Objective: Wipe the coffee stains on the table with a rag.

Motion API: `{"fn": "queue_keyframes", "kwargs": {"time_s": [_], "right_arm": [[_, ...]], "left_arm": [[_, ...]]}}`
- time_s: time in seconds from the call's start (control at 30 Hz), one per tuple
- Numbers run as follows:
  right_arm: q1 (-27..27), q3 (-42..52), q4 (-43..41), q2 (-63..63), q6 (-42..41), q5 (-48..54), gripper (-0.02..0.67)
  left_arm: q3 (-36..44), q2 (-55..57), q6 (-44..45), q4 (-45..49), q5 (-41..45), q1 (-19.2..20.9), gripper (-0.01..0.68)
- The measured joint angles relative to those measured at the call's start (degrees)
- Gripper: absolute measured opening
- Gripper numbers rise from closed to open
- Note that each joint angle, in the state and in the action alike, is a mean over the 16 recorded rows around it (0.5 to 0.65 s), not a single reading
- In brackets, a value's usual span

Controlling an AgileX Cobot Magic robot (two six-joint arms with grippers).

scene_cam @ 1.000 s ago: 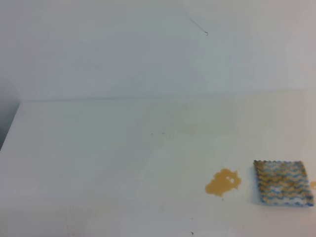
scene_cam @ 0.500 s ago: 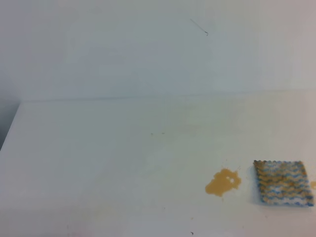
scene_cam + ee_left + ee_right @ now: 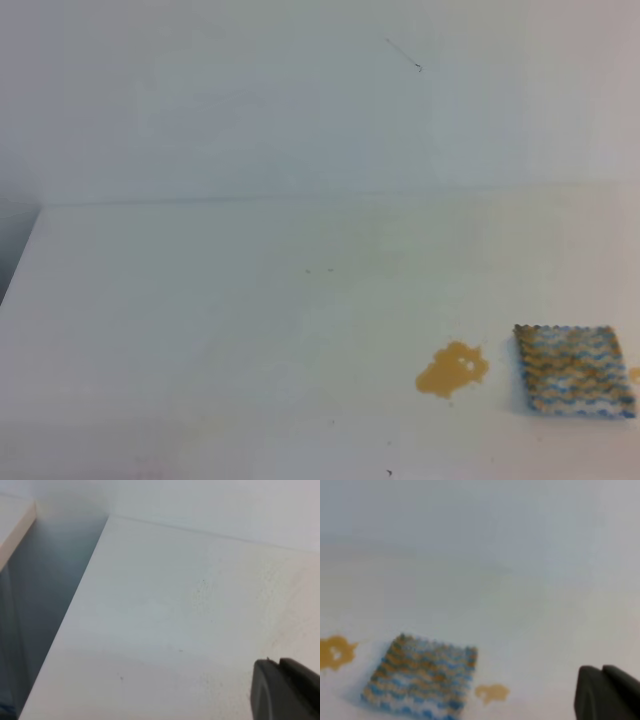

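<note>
The rag (image 3: pixel 573 370), a small square cloth with wavy blue, white and tan stripes, lies flat near the right edge of the white table (image 3: pixel 200 320). Just left of it sits an amber coffee stain (image 3: pixel 452 369), and a smaller blot (image 3: pixel 634 374) shows at its right side. The right wrist view shows the rag (image 3: pixel 422 677) between the larger stain (image 3: pixel 335 651) and the small blot (image 3: pixel 491 692), with my right gripper (image 3: pixel 602 672) at the lower right, shut and empty, well apart from the cloth. Over bare tabletop, my left gripper (image 3: pixel 280 667) appears shut and empty. Neither gripper shows in the exterior view.
A pale blue-grey wall (image 3: pixel 300 100) rises behind the table. The table's left edge (image 3: pixel 75 605) drops into a shaded gap, with another pale surface (image 3: pixel 12 525) beyond it. Faint smudges mark the tabletop.
</note>
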Motion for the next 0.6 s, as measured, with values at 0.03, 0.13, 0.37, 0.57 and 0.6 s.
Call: {"fn": "queue_keyframes", "kwargs": {"time_s": [0.03, 0.13, 0.37, 0.57, 0.6], "right_arm": [[0.0, 0.0, 0.0, 0.0, 0.0, -2.6, -0.004], [0.0, 0.0, 0.1, 0.0, 0.0, -11.9, -0.003], [0.0, 0.0, 1.1, 0.0, 0.1, -34.1, -0.004], [0.0, -1.2, 4.3, 0.0, 0.0, -40.5, -0.004], [0.0, -1.8, 4.9, 0.0, -0.1, -39.6, -0.004]], "left_arm": [[0.0, 0.0, 0.0, 0.0, 0.0, 0.0, -0.001], [0.0, 0.0, 0.0, 0.0, 0.0, 0.0, -0.001], [0.0, 0.0, 0.0, 0.0, 0.0, 0.0, -0.001], [0.0, 0.0, 0.0, 0.0, 0.0, 0.0, -0.001], [0.0, 0.0, 0.0, 0.0, 0.0, 0.0, -0.001]]}}
